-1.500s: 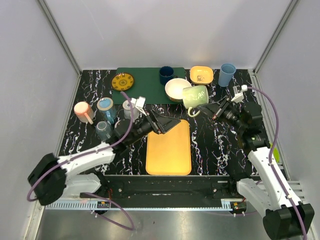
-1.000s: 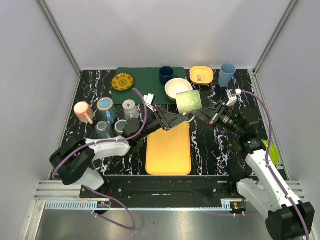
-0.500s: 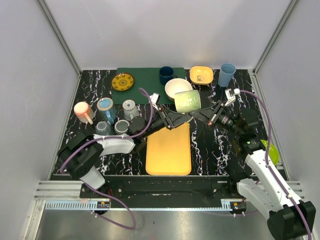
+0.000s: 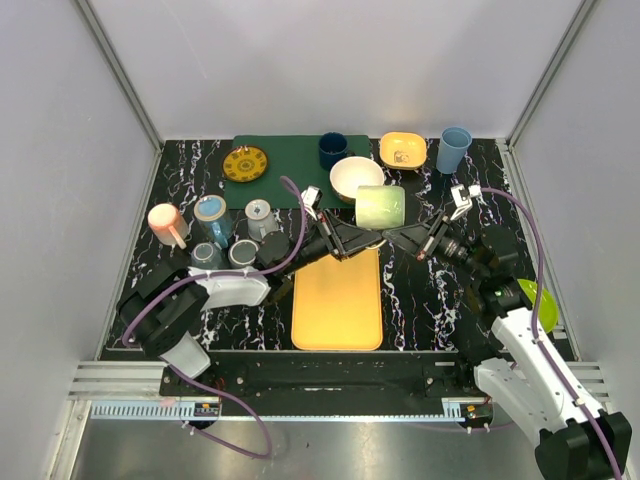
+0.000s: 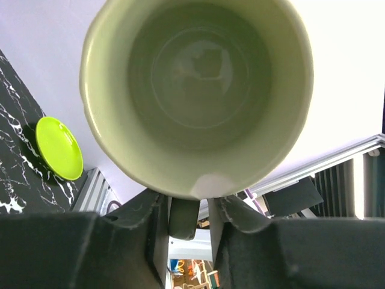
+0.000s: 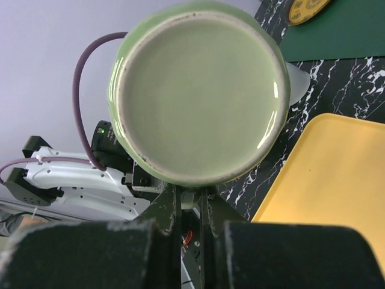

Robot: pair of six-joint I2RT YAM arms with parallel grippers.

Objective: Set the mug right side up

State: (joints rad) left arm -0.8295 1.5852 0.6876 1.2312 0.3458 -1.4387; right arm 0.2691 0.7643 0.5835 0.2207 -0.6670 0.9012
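The mug (image 4: 380, 207) is held on its side in the air, over the far edge of the yellow tray (image 4: 338, 300) and just before the white bowl (image 4: 350, 175). Its handle is between the closing jaws of the left gripper (image 5: 188, 208) at the mouth end and pinched by those of the right gripper (image 6: 190, 198) at the base end. Bare tabletop (image 4: 420, 290) is seen right of the tray.

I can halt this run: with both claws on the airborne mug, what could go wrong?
1. The right claw pinches the light green mug only by its handle while the left claw is still closing around it; uneven release could twist or drop it.
2. It hangs sideways near the white bowl and yellow tray; a fall might strike either.
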